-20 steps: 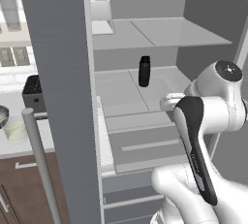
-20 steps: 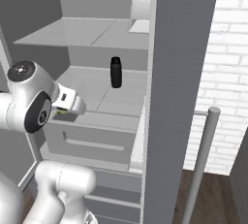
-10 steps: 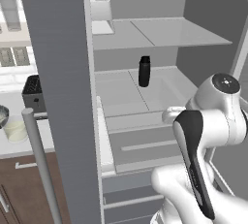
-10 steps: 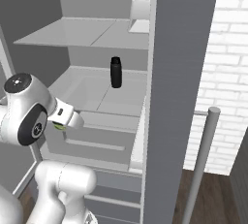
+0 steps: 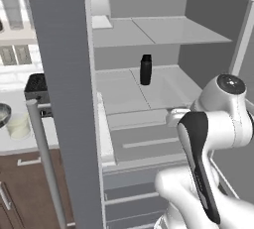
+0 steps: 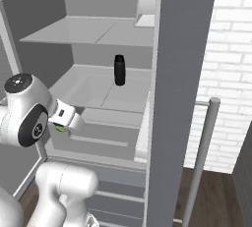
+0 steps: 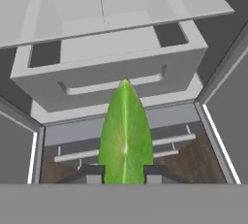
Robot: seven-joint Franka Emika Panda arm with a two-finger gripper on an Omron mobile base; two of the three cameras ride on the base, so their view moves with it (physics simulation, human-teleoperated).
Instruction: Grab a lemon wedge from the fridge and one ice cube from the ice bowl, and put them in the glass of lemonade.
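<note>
Arm lower, further out of fridge (image 5: 163,29), jaws clamped on lemon wedge (image 7: 125,133).

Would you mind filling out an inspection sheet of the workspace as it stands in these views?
Surface: pale grey fridge shelves, doors open; a white counter to the left.
Job's things: the lemon wedge, yellow-green, sits between the finger tips, outside the fridge in front of its drawer.
Clutter: a dark bottle upright on the middle shelf; a dark toaster and a pale cup on the counter.
Grippers: the gripper is shut on the lemon wedge.
Cables: nothing seen.
Surroundings: white brick wall to the right, brown wooden floor, dark brown cabinets under the counter.
</note>
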